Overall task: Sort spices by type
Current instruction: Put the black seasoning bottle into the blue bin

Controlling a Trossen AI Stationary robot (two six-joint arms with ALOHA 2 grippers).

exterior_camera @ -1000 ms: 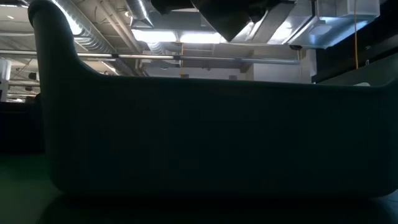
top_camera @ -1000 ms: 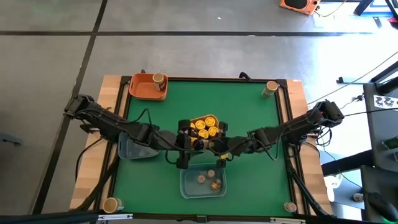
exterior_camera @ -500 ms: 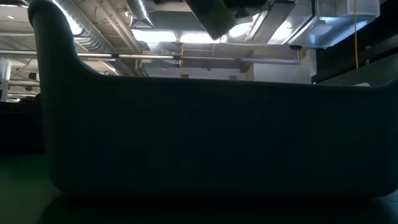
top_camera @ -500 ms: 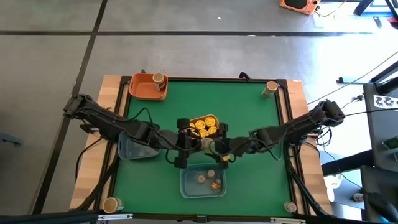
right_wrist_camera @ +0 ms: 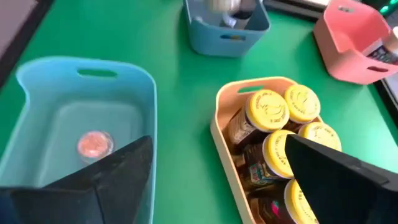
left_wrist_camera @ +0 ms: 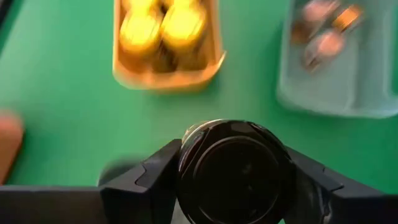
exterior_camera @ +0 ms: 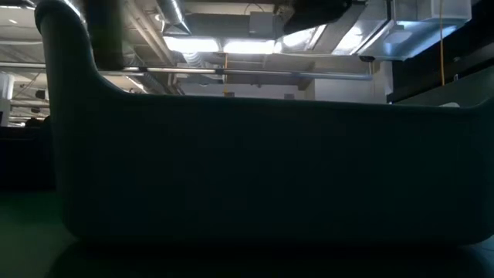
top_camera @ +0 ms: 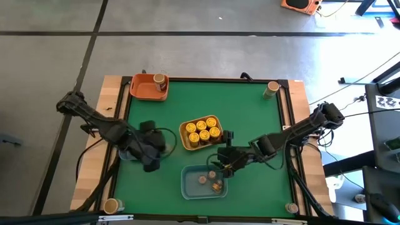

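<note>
My left gripper [top_camera: 151, 157] is shut on a spice jar [left_wrist_camera: 233, 171] above the green mat, beside the left blue tray [top_camera: 125, 152]. My right gripper [top_camera: 222, 164] stands open over the far edge of the near blue tray [top_camera: 187, 187], which holds a few tan-lidded jars [top_camera: 202, 179]; nothing is between its fingers [right_wrist_camera: 118, 171]. A yellow tray [top_camera: 185, 139] at the middle holds several yellow-lidded jars [right_wrist_camera: 267, 107]. One jar [top_camera: 160, 80] stands in the orange tray [top_camera: 140, 87] at the far left. My left gripper pinches the jar's round side near its dark bottom [left_wrist_camera: 186, 163] between its two fingers [left_wrist_camera: 152, 183], one on each side. The fingers point down from above. The jar hangs upside down, bottom toward the wrist, clear of the mat.
Single jars stand at the table's corners: far right [top_camera: 272, 89], near left [top_camera: 111, 205] and near right [top_camera: 292, 207]. In the low view, a dark tray wall [exterior_camera: 247, 170] fills the picture. Bare green mat lies at the far middle and right.
My left gripper has carried the jar from beside the yellow tray toward the table's left edge, up to the left blue tray. My right gripper has drawn back from that meeting place toward the near edge, over the near blue tray.
</note>
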